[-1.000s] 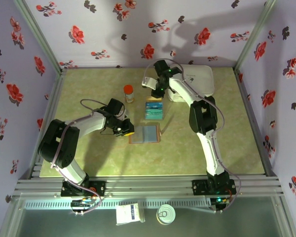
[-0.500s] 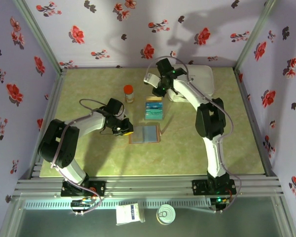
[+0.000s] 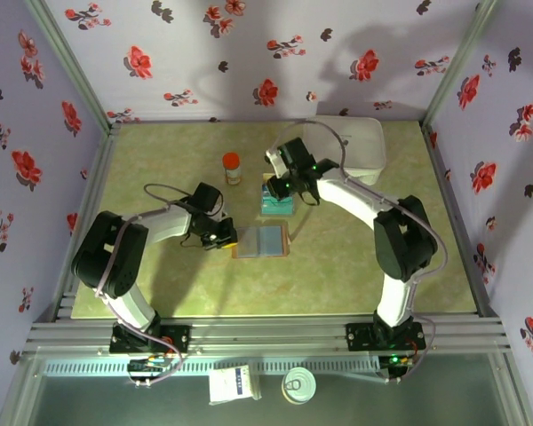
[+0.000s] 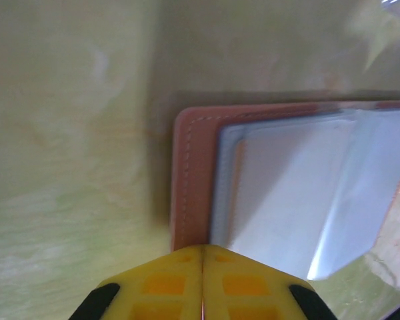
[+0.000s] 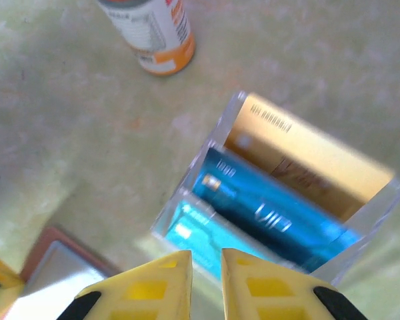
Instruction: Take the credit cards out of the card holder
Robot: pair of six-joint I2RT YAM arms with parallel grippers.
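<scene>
Right wrist view puts 3 credit cards [image 5: 267, 213] already out of the card holder [image 5: 57, 263]: 1 orange-yellow, 1 dark teal and 1 lighter teal, standing on edge side by side in a clear stand [image 5: 380, 200] on the desk [image 5: 67, 147], near a small orange-capped bottle [image 5: 157, 33]. The card holder [image 3: 260, 240] lies opened flat on the desk just in front of that stand, brown rim outward and grey-blue pockets up. From the left wrist view its pockets look pale and glossy, and I cannot tell whether any card is left inside, so the task looks well along, perhaps nearly finished. The right fingers [image 5: 185, 267] stand a narrow slit apart above the near end of the lighter teal card, with nothing seen between them. The left fingers [image 4: 202, 257] are pressed fully together at the card holder's left edge, and no card shows between them.
</scene>
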